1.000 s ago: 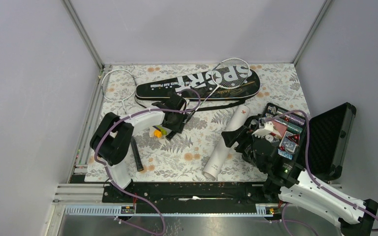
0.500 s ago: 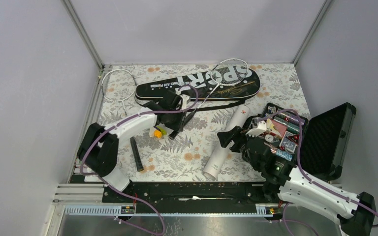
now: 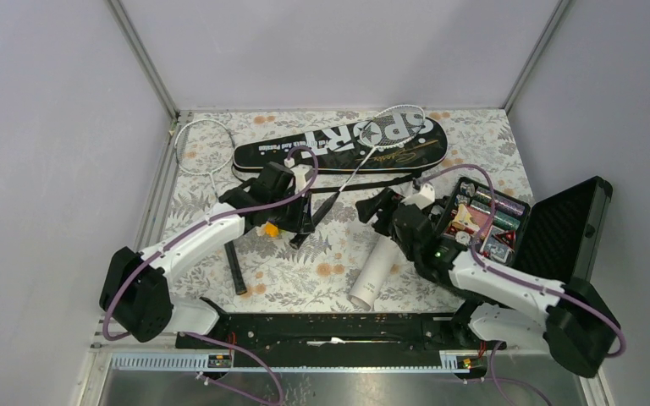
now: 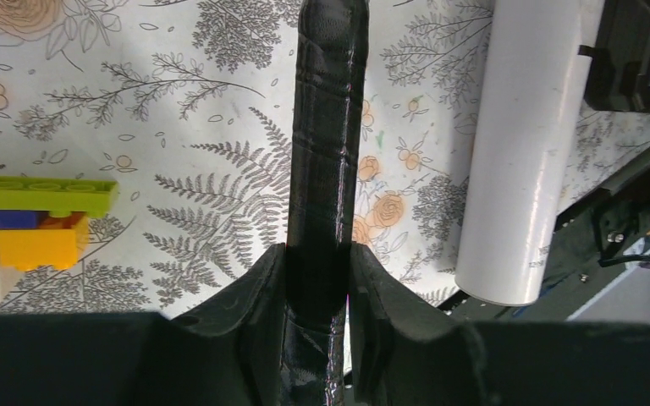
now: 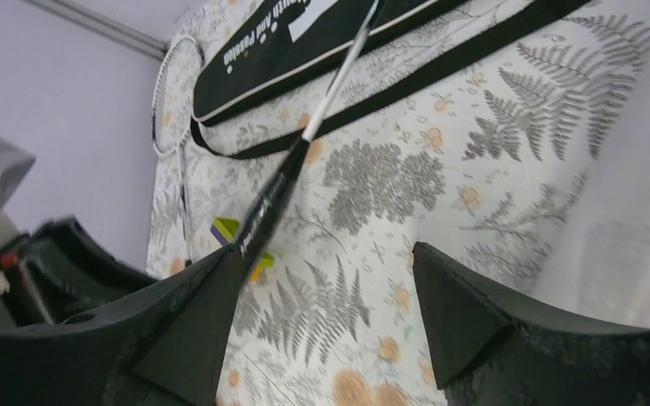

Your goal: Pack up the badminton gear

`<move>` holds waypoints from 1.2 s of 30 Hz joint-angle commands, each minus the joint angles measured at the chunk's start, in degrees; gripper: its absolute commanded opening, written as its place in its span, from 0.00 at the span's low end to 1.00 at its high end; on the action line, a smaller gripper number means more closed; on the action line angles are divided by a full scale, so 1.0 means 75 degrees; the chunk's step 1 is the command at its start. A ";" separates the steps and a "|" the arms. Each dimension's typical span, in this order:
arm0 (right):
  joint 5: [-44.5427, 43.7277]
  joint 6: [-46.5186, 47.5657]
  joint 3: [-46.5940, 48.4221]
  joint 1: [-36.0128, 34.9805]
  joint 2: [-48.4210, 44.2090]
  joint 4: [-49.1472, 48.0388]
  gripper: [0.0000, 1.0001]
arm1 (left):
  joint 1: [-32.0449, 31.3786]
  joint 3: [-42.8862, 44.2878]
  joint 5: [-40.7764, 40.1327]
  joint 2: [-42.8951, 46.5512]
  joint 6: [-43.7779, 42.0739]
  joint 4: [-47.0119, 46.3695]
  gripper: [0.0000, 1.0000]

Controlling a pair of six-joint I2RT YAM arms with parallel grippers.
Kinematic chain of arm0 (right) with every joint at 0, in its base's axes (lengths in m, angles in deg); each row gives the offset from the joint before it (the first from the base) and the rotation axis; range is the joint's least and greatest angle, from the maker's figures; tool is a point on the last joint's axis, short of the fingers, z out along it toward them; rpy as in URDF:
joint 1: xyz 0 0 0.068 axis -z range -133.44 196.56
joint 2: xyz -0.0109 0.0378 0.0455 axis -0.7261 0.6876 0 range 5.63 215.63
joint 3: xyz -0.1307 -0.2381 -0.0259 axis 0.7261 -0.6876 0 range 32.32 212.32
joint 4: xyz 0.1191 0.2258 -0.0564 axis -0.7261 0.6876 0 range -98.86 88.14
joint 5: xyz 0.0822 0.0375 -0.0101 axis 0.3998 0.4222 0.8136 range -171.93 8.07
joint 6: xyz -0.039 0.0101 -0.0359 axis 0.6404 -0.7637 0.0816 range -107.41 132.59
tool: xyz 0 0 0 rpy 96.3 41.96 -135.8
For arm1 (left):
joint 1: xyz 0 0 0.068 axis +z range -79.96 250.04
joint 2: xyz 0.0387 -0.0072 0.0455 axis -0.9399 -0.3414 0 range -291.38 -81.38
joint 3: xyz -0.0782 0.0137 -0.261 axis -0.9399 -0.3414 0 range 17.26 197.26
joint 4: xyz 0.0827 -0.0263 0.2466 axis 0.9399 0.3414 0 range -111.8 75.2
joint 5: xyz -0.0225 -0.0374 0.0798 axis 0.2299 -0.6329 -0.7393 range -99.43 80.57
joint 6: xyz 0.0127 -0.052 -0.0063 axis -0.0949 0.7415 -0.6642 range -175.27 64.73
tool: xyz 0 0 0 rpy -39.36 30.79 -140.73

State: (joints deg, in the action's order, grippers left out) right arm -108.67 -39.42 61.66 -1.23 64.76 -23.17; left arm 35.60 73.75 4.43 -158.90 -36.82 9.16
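Beside racket handle [image 4: 322, 169]: toy bricks [image 4: 34, 220], tube [image 4: 516, 152].

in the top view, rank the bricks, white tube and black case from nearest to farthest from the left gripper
1. bricks: just left of the left gripper, almost under it.
2. white tube: to its right, mid-table, toward the near edge.
3. black case: at the far right side.
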 commanded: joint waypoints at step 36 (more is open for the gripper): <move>0.2769 -0.1600 0.1826 0.1041 0.4172 -0.3278 0.00 | -0.0014 -0.0668 0.0934 0.2030 0.0708 -0.0867 0.10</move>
State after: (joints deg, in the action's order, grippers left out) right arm -88.39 -55.84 76.68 5.85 98.42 -43.49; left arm 35.89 67.50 7.80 -148.19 -30.35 7.28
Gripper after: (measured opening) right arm 0.071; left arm 0.283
